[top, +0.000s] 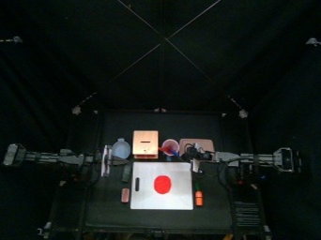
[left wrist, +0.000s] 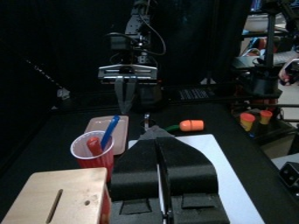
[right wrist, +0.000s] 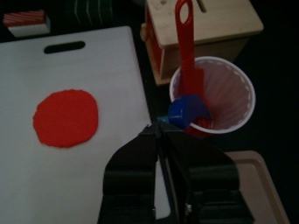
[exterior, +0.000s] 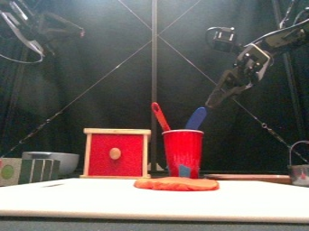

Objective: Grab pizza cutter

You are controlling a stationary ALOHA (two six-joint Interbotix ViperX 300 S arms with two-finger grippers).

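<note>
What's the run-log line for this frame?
right gripper: over red cup, at blue handle | left gripper: shut, idle | grab: unconfirmed

Dim overall — black curtains soak up most of the light. Top view: the white board (top: pixel 160 186) and the wooden box are the only bright patches, light seemingly from overhead; everything else tiny and dark. Front view: board edge glows pale and soft, near foreground out of focus; the red cup (exterior: pixel 182 152) reads clearly. Left wrist view: own jaws dark and blurred, room beyond brighter. Right wrist view: soft, slightly smeared — possibly motion blur; the board is evenly lit, no hard shadows or glare.
</note>
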